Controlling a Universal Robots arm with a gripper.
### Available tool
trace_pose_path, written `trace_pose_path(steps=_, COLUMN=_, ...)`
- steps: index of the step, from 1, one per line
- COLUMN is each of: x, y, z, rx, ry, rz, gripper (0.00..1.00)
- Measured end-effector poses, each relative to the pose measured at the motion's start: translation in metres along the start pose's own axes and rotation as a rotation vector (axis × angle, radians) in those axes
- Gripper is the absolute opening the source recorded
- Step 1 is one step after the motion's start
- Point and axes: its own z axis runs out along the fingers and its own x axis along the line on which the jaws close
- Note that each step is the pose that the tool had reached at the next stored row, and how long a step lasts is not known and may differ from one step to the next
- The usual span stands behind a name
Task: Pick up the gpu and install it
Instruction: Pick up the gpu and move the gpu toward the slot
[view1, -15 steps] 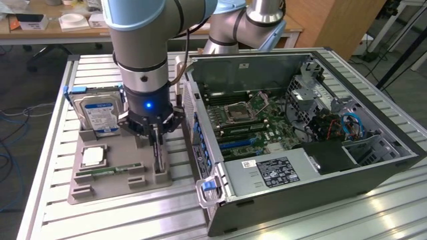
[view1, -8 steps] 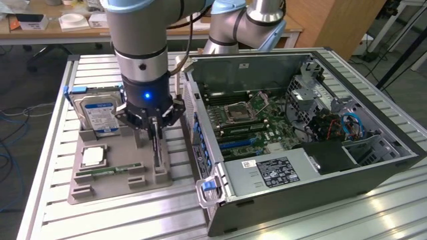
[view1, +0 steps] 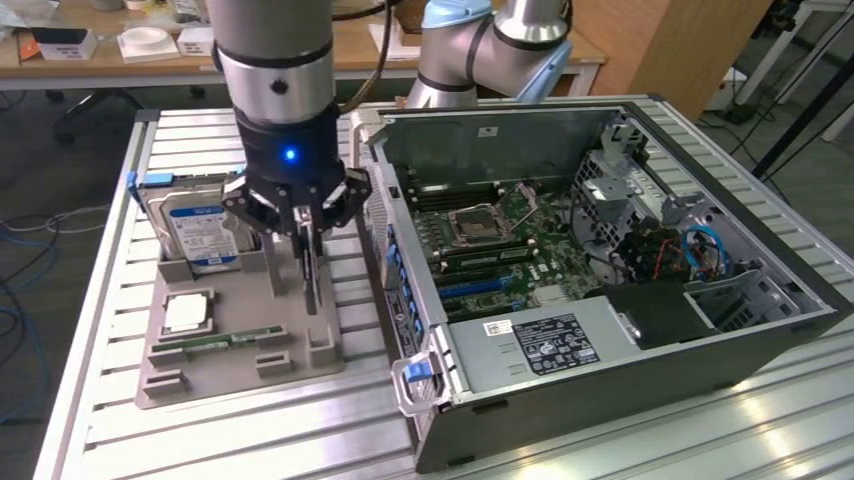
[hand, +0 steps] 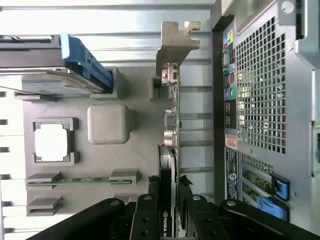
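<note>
Black pincer clamping thin dark gpu, silver bracket, grey tray

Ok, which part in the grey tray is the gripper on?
The gpu: the thin dark card standing on edge, silver bracket at one end, clamped by the gripper. The hard drive, processor and memory stick sit apart.
</note>
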Motion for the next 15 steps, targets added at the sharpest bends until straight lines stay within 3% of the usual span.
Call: trace_pose_path(steps=15, x=-0.002, y=0.0026, z=-0.068, rx=-0.0003, ry=0.0, rz=0.0, gripper=0.26)
